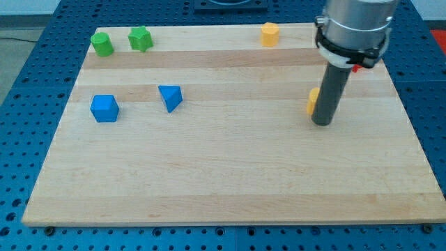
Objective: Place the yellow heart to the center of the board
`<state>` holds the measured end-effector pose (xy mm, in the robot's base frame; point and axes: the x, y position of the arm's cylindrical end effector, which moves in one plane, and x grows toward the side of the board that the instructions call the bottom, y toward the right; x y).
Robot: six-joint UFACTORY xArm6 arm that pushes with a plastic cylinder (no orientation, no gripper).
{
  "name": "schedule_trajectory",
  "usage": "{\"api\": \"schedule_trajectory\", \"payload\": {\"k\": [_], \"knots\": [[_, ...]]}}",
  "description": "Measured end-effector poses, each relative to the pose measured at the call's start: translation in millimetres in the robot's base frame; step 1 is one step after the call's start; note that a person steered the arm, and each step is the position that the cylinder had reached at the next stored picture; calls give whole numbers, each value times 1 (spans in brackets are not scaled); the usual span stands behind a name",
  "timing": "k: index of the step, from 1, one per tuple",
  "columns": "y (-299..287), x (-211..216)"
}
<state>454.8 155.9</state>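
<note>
Bright even light, sharp focus, soft short shadows, mild sheen on board [230, 174]

A broad silver-grey cylindrical housing [352, 24] ends in a black ring collar [348, 50] — below it a straight, matte dark-grey rod [330, 94] runs down to my tip [322, 123], blunt and flat-ended.

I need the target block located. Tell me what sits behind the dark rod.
A yellow block peeks out at the view's left of the rod, right beside my tip. Most of it is covered, so its heart shape cannot be confirmed. A small red bit shows higher up.
</note>
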Motion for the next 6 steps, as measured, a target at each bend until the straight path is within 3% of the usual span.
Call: {"api": "schedule_trajectory", "payload": {"k": [1, 2, 3, 4, 6], "knots": [[-9, -30], [-35, -31], [46, -18], [54, -60], [-56, -61]]}}
